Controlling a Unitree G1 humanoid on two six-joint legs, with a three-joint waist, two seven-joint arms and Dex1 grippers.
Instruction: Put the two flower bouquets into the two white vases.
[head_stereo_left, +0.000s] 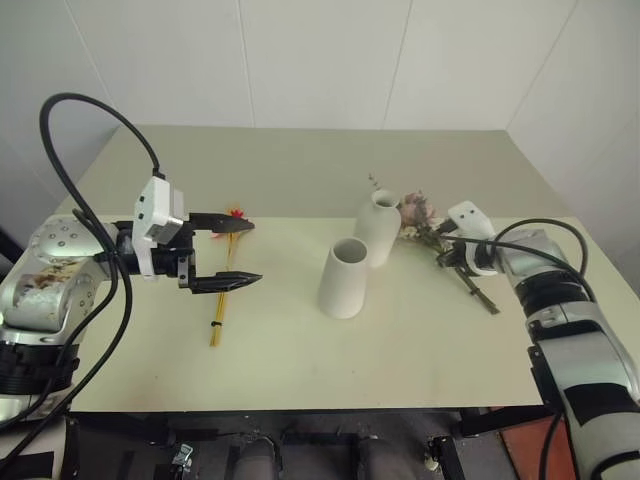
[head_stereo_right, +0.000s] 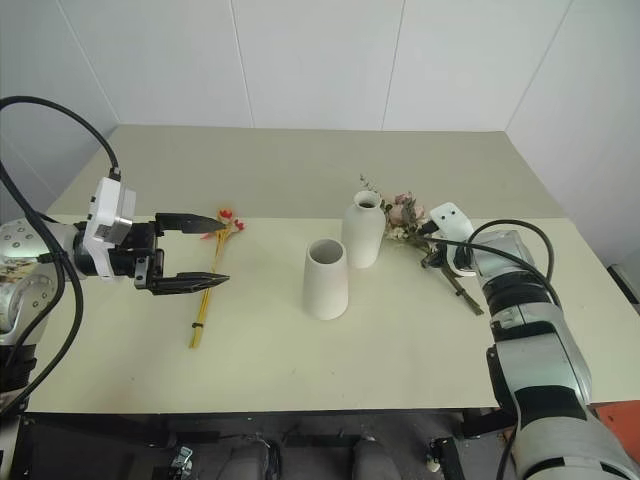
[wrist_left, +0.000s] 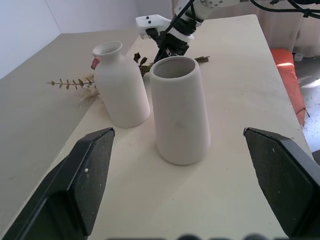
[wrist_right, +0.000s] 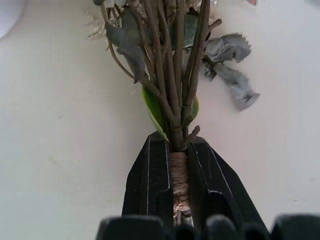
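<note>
The right end effector (wrist_right: 180, 187) has clamped onto the twine-wrapped stems of the bushy pink bouquet (head_stereo_left: 420, 222), which lies on the desk (head_stereo_left: 400, 350) just right of the bottle-shaped vase (head_stereo_left: 377, 228); gripping low leaves the blooms free for lifting. The left end effector (head_stereo_left: 235, 255) hovers wide open above the slim yellow-stalked bouquet (head_stereo_left: 222, 300), left of the wide-mouthed vase (head_stereo_left: 344, 277)

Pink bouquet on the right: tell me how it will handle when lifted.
The pink bouquet is clamped by the right gripper at its twine-wrapped stems, so it probably lifts as one bundle. The woody stems look fairly stiff. The bushy head may droop or snag the bottle-shaped vase beside it.
</note>
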